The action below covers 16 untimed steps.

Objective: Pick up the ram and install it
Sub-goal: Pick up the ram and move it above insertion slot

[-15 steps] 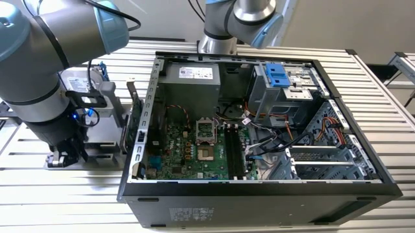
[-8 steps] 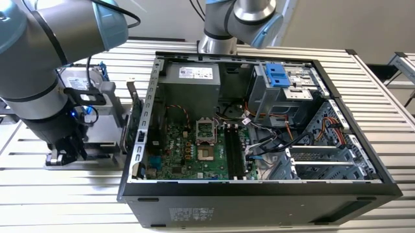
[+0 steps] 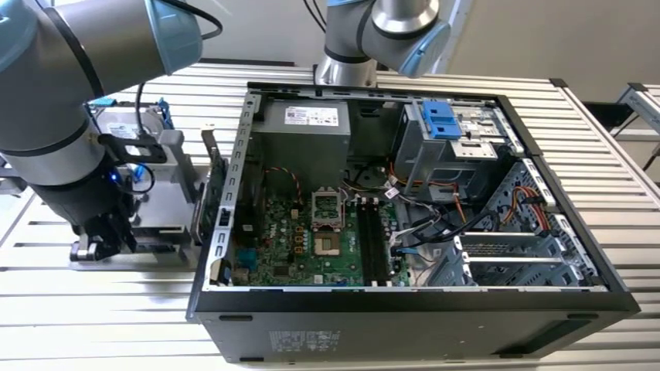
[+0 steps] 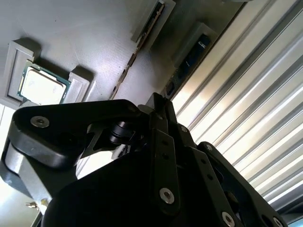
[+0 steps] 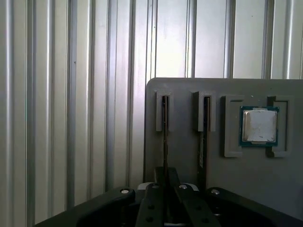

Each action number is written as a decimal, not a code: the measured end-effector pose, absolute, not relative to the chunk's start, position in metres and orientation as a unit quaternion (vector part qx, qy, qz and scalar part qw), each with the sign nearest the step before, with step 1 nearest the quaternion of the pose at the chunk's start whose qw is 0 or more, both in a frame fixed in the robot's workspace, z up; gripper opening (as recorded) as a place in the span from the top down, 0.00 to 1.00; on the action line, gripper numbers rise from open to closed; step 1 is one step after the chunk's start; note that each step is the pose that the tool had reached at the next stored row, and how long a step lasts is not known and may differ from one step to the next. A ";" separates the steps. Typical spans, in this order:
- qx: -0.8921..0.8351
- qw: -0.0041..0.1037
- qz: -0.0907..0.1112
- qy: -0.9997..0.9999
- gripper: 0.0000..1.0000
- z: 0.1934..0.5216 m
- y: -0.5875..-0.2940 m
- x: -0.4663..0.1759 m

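Ram point(image 5: 164, 127) stands on edge in the tray point(image 5: 182, 151) slot on the counter point(image 5: 71, 94). Tool point(image 5: 164, 177) pinched narrow across its faces. I judge it light, stiff, brittle: hold mid-length, squarely, no twisting.

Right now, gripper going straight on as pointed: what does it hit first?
Likely the ram standing on edge in the grey tray, in line with the gripper; depth unclear.

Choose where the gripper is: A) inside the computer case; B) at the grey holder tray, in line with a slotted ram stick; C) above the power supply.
B: in the first wrist view the gripper sits at the holder tray, in line with the ram.
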<state>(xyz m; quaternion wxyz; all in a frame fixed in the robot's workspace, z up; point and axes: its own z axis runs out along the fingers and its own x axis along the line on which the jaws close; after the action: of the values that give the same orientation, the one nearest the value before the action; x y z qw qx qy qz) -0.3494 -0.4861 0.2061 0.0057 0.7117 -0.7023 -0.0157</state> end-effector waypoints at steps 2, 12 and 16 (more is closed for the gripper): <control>0.712 0.006 -0.016 -0.702 1.00 0.208 -0.486 -0.349; 0.712 0.006 -0.016 -0.702 1.00 0.217 -0.486 -0.349; 0.712 0.006 -0.016 -0.702 1.00 0.221 -0.486 -0.349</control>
<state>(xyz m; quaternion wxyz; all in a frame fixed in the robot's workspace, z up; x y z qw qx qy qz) -0.3494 -0.4861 0.2211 0.0057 0.7116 -0.7023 -0.0157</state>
